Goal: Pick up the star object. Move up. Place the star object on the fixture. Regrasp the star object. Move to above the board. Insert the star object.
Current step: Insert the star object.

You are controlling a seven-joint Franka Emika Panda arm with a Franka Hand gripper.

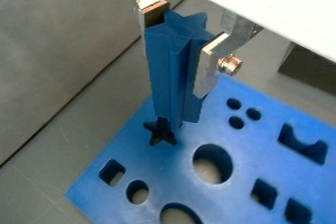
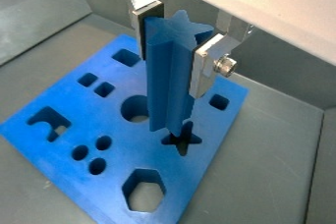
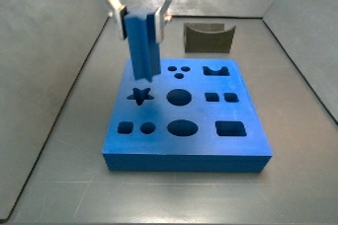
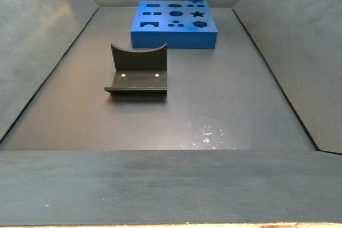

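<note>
The gripper (image 1: 182, 43) clamps the upright blue star object (image 1: 171, 71), its tip just above the board's (image 1: 138, 184) star hole (image 1: 160, 133).

The hand (image 1: 182, 39) has two flat silver plate fingers (image 2: 207, 67) faced with dark pads. A small round silver screw head sticks out from one plate in both wrist views. Above them sits a pale, white-grey housing with smooth edges.

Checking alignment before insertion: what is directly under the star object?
The tool holds the star object upright over the board's star hole; its tip covers part of it.
</note>
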